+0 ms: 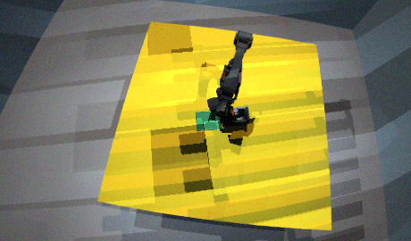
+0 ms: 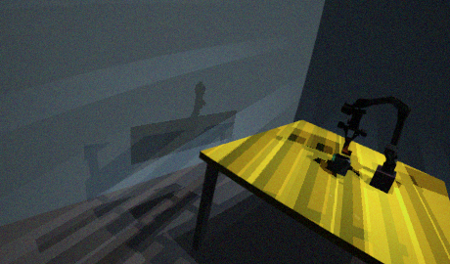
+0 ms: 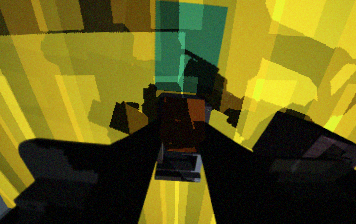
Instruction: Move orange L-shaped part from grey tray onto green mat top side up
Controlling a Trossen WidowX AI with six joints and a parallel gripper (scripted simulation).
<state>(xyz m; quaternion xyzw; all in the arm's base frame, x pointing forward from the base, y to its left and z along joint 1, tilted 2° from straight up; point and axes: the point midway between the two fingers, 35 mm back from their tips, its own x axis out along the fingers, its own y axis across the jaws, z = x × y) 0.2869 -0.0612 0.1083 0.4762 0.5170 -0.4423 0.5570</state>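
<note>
At the centre of the wrist frame, the pincer point(image 1: 227, 113) point(image 2: 346, 146) point(image 3: 181, 123) grasps the orange L-shaped part point(image 3: 196, 112) above the grey tray point(image 1: 242, 113) point(image 2: 340, 164) point(image 3: 177, 172); it looks light and stiff, probably slick-faced, so the raised end's flat sides are best kept squarely pinched.

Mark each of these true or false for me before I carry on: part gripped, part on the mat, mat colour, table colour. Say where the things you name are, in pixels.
1. The gripper point(image 1: 223, 118) point(image 3: 181, 123) is closed on the orange part point(image 3: 196, 112). True.
2. The orange part lies released on the green mat point(image 1: 205, 121) point(image 3: 205, 30). False: it is between the fingers, short of the mat.
3. The mat is green. True.
4. The table point(image 1: 268, 185) point(image 2: 274, 178) point(image 3: 105, 55) under the arm point(image 1: 230, 79) point(image 2: 383, 100) is white. False: it is yellow.
</note>
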